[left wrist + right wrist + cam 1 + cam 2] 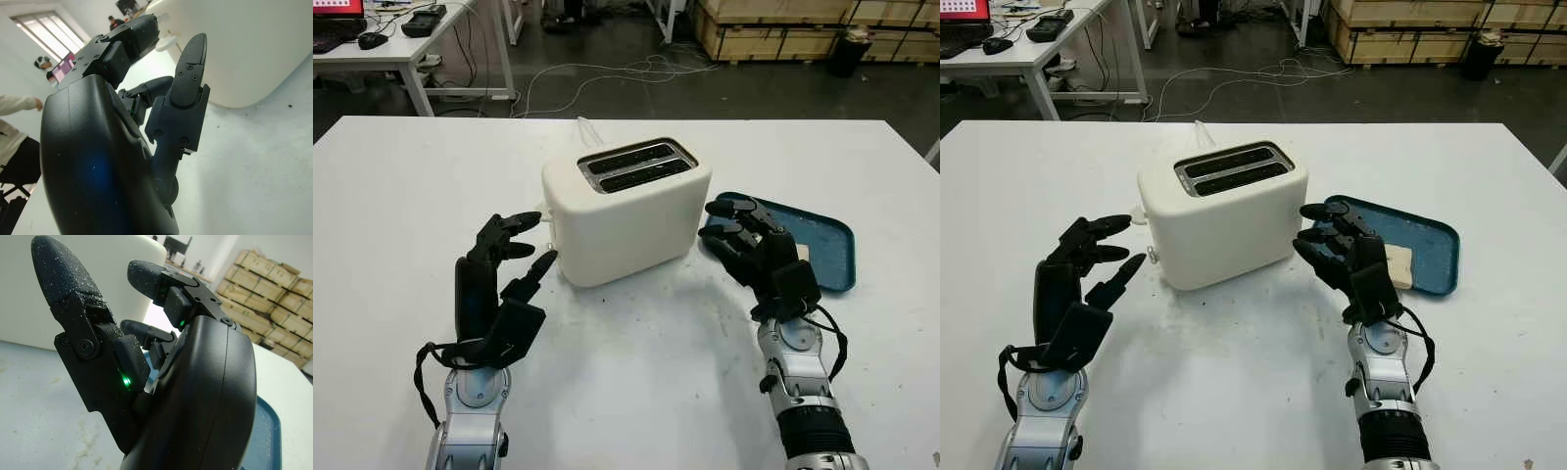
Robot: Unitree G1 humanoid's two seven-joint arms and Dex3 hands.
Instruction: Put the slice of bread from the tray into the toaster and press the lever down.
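Bread slice (pixel 1398 264) first: I've got it lying flat in the blue tray (pixel 1435 235), at the tray's near edge, mostly hidden behind my right hand (pixel 1337 245). Only a pale squarish patch shows, so I can't call its long axis or which way the crust runs; prob. square-on to the tray, but that's a soft read.

Tray sits on the white table (pixel 636 392), right of the toaster (pixel 626 211) and just beside it; its long axis runs left-right with a slight diagonal, far corner toward the table's right side.

Toaster is centre, cream, upright. Two slots (pixel 636 164) on top, both dark, running lengthwise left to right and angled a bit away on the right end. The narrow end face points to my left hand, w/ a small white lever knob (pixel 1139 212) sticking out there, high up.

R hand: hovering between toaster and tray, over the tray's near-left corner, fingers only slightly bent, pointing at the toaster's right end, holding nothing. Wrist cam agrees: the fingers (pixel 73 289) close nothing in, toaster wall behind, tray rim below.

L hand (pixel 514 259): left of the toaster, palm turned to the end face, fingers extended, nothing in them. Thumb tip (pixel 546 260) near the toaster's lower corner; can't tell if it touches.

Background: desk (pixel 372 54) far left, cables (pixel 607 73) on floor, wooden crates (pixel 803 24) behind.
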